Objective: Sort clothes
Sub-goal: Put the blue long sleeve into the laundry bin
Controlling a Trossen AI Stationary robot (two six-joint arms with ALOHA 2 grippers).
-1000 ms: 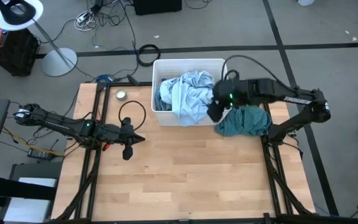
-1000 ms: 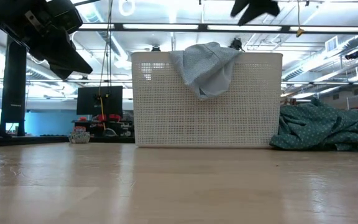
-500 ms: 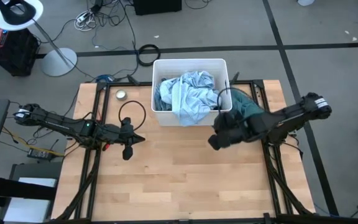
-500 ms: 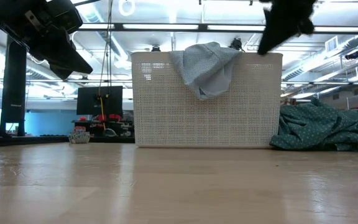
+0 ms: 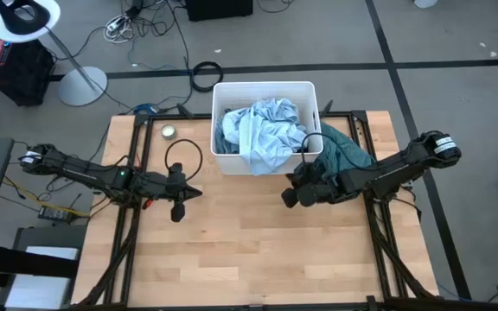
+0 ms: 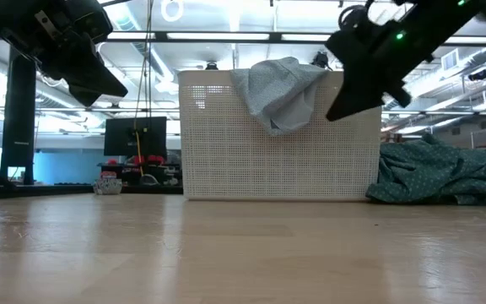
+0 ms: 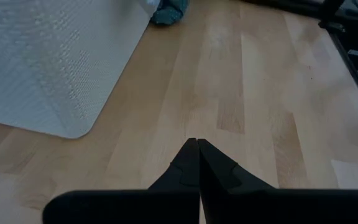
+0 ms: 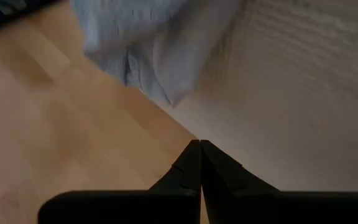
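Observation:
A white bin stands at the table's far middle, heaped with light blue clothes. One light blue garment hangs over its near rim. A teal garment lies on the table against the bin's right side. My right gripper is shut on nothing, above the table just in front of the bin's near right corner; in its wrist view the shut fingers point at the hanging garment. My left gripper is shut and hovers left of centre, clear of the bin.
A small round tin sits near the table's far left corner, with a black cable loop beside it. Bare wood stretches across the near half of the table. The bin's wall shows in the left wrist view.
My right gripper has come down from high over the bin's right side toward the table's near edge. It now hangs low in front of the bin, and its fingers have shut with nothing between them. The clothes have not moved.

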